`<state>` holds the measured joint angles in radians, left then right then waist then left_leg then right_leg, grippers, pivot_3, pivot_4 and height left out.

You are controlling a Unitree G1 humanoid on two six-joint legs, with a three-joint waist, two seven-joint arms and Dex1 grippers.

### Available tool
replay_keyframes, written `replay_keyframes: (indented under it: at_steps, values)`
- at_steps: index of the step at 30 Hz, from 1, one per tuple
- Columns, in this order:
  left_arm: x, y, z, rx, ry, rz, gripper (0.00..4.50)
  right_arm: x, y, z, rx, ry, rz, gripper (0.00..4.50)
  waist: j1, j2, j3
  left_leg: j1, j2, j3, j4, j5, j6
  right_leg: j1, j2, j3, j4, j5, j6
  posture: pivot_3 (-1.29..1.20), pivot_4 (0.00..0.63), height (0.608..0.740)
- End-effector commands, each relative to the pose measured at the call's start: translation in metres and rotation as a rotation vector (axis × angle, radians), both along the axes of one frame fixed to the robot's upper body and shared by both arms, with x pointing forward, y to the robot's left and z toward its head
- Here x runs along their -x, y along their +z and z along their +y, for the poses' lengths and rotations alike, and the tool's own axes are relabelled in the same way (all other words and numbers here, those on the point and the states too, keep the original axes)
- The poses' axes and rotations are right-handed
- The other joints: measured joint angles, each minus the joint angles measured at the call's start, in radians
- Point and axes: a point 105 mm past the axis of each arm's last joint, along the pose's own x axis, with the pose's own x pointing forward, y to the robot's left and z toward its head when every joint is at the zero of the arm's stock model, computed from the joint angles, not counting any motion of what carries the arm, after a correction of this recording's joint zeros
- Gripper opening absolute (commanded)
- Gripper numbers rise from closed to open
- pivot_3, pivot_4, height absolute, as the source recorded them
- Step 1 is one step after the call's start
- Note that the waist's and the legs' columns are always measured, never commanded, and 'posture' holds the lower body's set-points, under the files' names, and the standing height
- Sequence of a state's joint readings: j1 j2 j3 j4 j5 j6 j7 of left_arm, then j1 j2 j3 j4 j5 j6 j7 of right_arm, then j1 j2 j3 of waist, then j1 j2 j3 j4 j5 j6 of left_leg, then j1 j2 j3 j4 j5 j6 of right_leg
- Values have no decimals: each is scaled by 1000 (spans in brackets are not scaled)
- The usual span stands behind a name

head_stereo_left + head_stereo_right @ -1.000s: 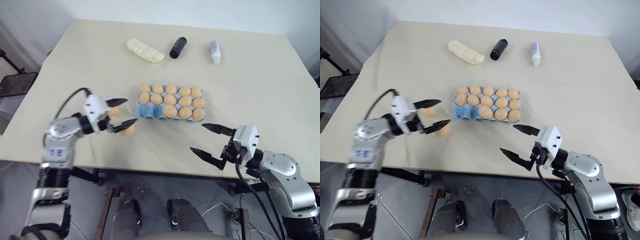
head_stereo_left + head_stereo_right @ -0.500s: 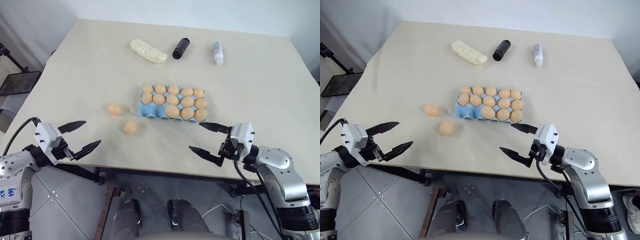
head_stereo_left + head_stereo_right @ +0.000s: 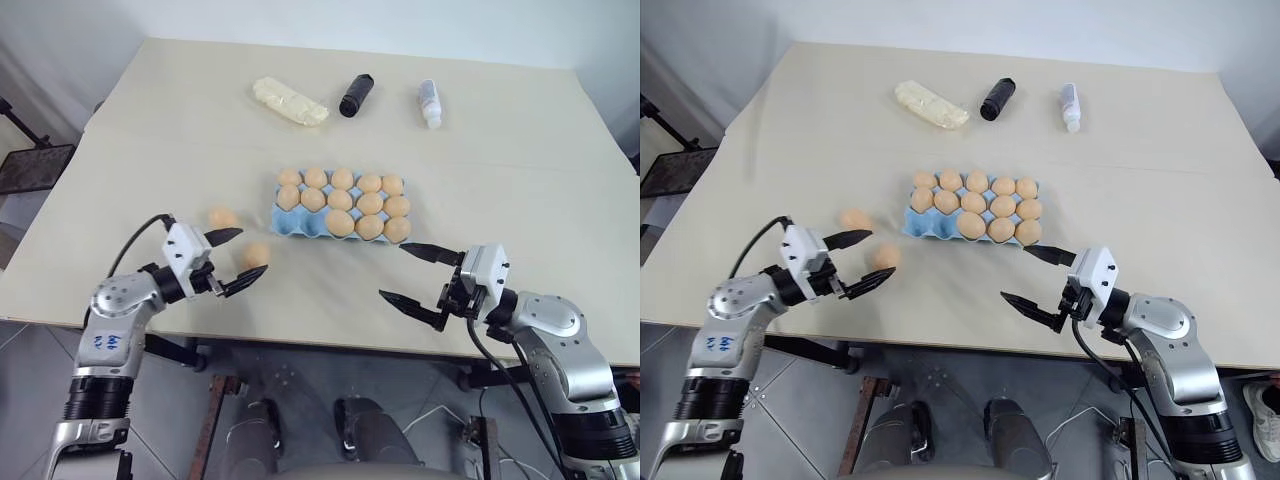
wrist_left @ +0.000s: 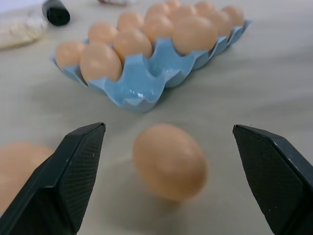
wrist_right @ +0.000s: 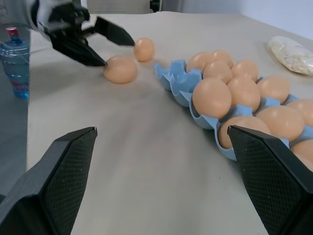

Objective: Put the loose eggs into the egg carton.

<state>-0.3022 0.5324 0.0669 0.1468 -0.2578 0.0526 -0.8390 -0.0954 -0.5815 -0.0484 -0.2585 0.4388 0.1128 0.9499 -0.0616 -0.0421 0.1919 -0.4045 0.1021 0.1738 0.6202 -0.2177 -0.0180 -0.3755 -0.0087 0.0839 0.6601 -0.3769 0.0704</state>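
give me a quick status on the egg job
Left end effector open, lined up on the nearer loose egg, not gripping. Right end effector open, empty. Second loose egg on the table; egg carton has two cups free. Nothing in the way.

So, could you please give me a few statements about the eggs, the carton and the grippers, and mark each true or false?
1. Two loose eggs lie on the table, one nearer the table's front edge than the other. True.
2. The light blue egg carton is completely full. False: two cups at its left front corner are empty.
3. The left gripper is shut on an egg. False: its jaws are open, with the nearer egg in front of them.
4. The right gripper is open and holds nothing. True.
5. A black bottle stands upright beside the carton. False: it lies on its side farther back on the table.
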Motion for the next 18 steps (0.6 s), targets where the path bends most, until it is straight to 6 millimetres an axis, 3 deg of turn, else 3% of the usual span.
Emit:
replay_keyframes:
  at_steps: [1, 4, 9, 13, 18]
  values:
    - [-5, 0, -9, -11, -15, -19, 4451, 6, 12, 1, -12, 2, -61, 4500, 0, 0, 0, 0, 0, 0, 0, 0, 0, 0, 0, 0, 0, 0, 0, 0, 150, 740]
    - [-4, -2, -11, -18, -24, -21, 3856, 9, 12, 2, -25, -2, -64, 4500, 2, 0, 0, 0, 0, 0, 0, 0, 0, 0, -1, 0, 0, 0, 0, 0, 150, 740]
    - [-5, 14, -13, 9, -39, -69, 2297, 13, 13, -1, -36, -30, -80, 4500, 3, 0, 0, 0, 1, 0, 1, 0, 0, 0, 0, 0, 1, 0, 0, 0, 150, 740]
    - [-10, 36, -37, 30, -108, -136, 2297, 14, 9, -14, -36, -103, -70, 4500, 12, 0, 0, 0, 0, 0, 1, 0, 0, 1, -1, -1, 1, 0, 1, 0, 150, 740]
    - [-38, 55, -71, 85, -127, -158, 2297, 14, 3, -26, -47, -192, -56, 4500, 20, 0, 0, -1, -2, 0, 6, 0, 2, 2, -1, -1, 1, 2, 3, 0, 150, 740]
